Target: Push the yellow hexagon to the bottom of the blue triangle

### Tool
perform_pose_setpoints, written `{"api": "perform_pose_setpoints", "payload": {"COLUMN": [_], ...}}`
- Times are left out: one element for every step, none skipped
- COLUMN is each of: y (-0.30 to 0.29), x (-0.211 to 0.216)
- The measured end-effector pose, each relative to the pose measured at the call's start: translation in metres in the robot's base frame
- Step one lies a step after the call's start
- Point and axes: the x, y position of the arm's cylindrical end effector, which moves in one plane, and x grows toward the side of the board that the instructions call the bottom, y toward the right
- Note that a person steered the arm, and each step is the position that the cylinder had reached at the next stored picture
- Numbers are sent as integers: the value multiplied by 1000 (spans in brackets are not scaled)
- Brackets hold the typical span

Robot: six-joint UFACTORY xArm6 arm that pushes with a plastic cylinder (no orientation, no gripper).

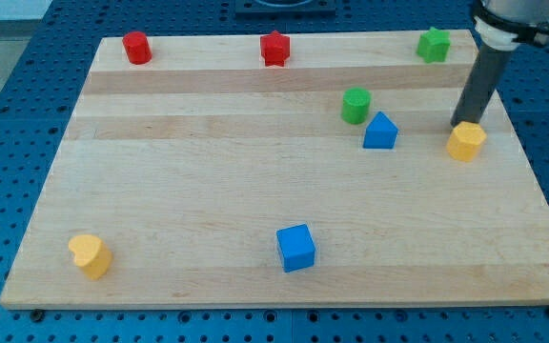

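The yellow hexagon (466,142) lies near the board's right edge. The blue triangle (380,131) sits to its left, a clear gap between them, at about the same height in the view. My tip (459,124) comes down from the view's top right and rests at the hexagon's upper left edge, touching or nearly touching it. The tip is to the right of the blue triangle.
A green cylinder (355,105) stands just up-left of the blue triangle. A green star (434,44), red star (274,49) and red cylinder (137,48) line the top edge. A blue cube (296,248) and a yellow heart-like block (90,255) lie near the bottom of the wooden board (208,171).
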Motion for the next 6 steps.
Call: {"api": "perform_pose_setpoints", "payload": {"y": [3,19,53,65,52,22], "x": [14,13,11,24,37,45]}}
